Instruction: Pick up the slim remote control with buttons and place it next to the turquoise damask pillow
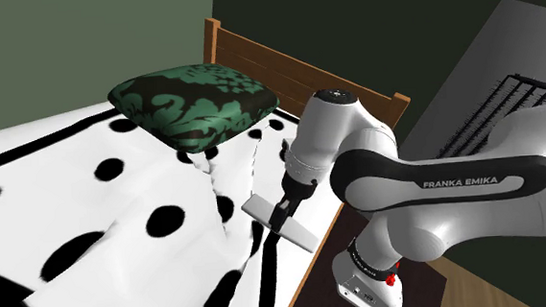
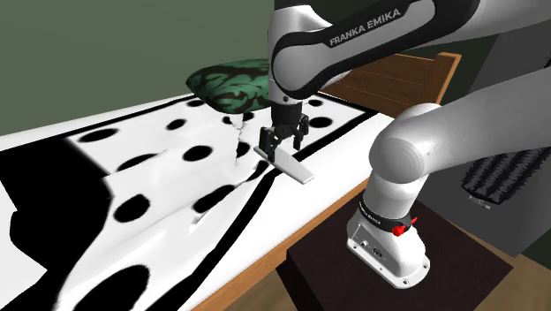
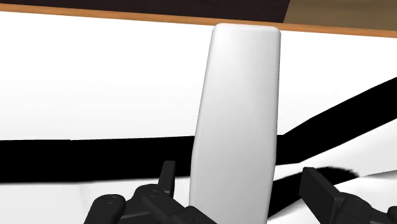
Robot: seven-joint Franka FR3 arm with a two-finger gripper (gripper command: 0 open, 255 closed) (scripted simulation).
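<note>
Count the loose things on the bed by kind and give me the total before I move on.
green-and-black damask pillow: 1
plain pale grey remote control: 1
Total: 2

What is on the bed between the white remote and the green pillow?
Nothing but the bedcover, white with black spots and a crease, between remote and pillow; the shoulder view shows it.
</note>
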